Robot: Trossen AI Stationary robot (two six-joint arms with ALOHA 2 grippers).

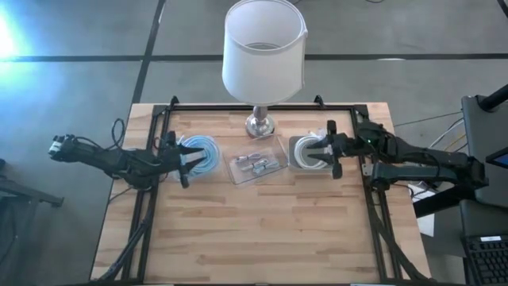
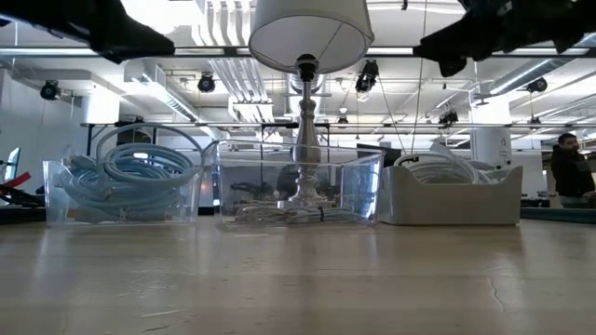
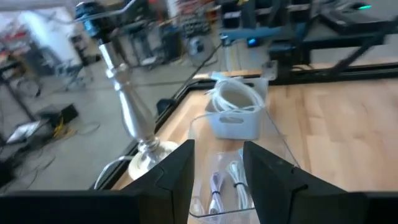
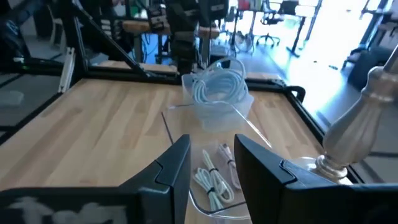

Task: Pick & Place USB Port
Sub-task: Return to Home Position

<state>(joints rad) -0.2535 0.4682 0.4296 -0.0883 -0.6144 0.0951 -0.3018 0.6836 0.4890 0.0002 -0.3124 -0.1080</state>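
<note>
A clear tray (image 1: 256,164) sits mid-table and holds small white bundled USB cables (image 3: 224,183), also visible in the right wrist view (image 4: 211,182). My left gripper (image 1: 185,163) hovers open over a clear bin of blue cable coils (image 1: 204,152), pointing toward the tray. My right gripper (image 1: 331,151) hovers open over a grey bin of white cable (image 1: 308,152), also pointing toward the tray. Nothing lies between the left gripper's (image 3: 217,171) fingers or the right gripper's (image 4: 211,163) fingers. Both bins and the tray rest flat on the wooden table.
A lamp with a white shade (image 1: 264,49) stands on its metal base (image 1: 259,123) just beyond the tray. A black frame (image 1: 151,199) runs around the tabletop. Bare wood (image 1: 262,230) fills the near half of the table. A person (image 2: 568,167) stands far off in the room.
</note>
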